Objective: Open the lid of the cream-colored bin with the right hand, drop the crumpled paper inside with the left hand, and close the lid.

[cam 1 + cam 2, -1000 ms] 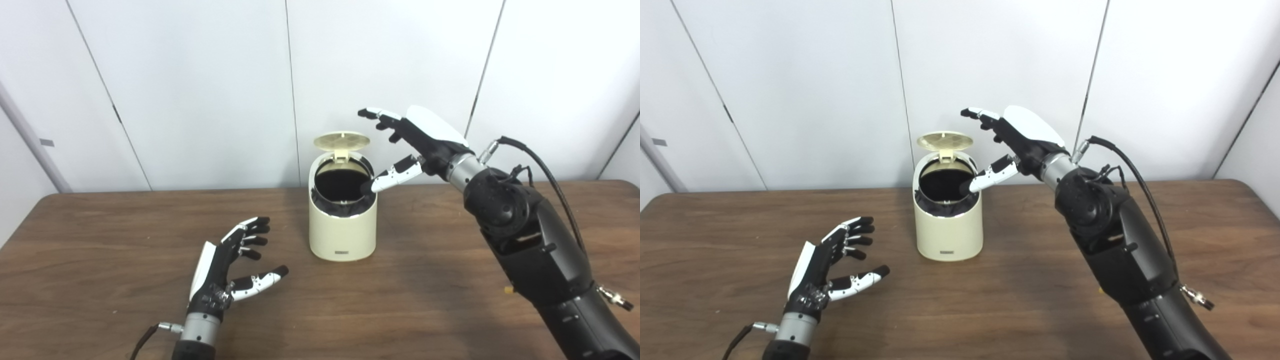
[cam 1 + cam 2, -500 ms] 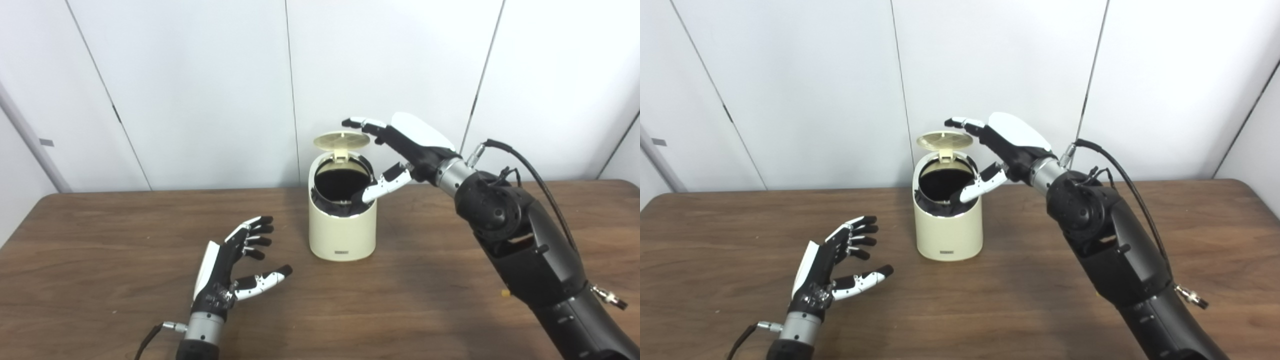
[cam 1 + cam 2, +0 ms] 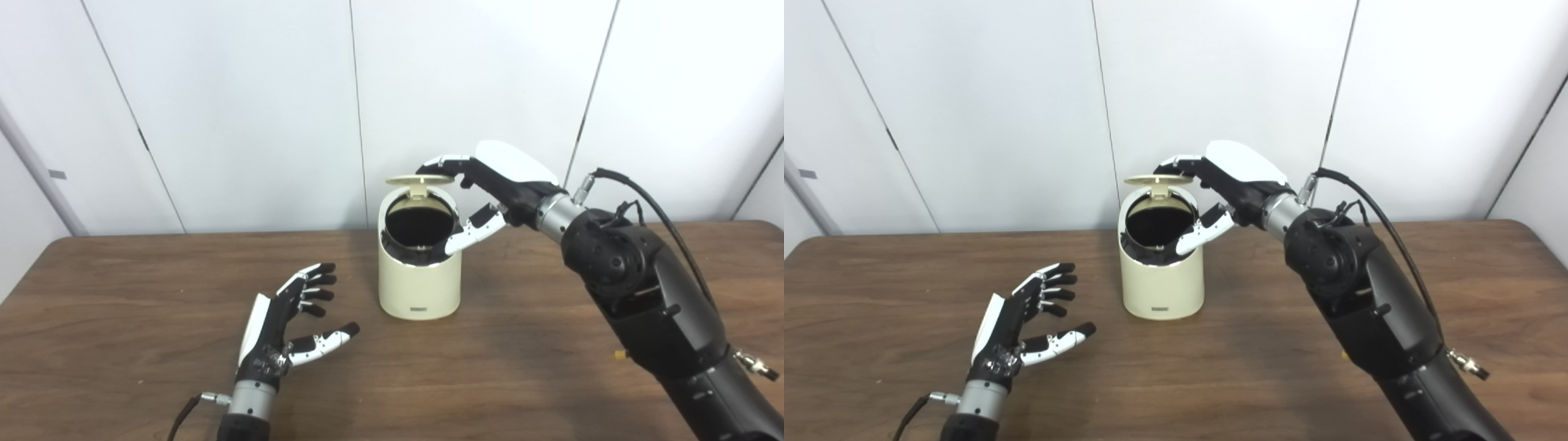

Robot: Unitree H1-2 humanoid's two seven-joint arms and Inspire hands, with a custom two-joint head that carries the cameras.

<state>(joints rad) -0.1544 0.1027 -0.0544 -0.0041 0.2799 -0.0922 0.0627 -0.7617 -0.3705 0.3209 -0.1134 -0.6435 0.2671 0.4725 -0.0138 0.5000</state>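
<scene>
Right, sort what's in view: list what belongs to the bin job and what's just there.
Belongs to the job:
- cream bin, its lid part-raised
- right robot hand, fingertips on the lid
- left robot hand, open and empty

Just there:
- wooden table
- white wall panels

No crumpled paper is visible.

bin (image 3: 419,288) inside dark – contents unseen, right arm (image 3: 674,331) cut off
</scene>
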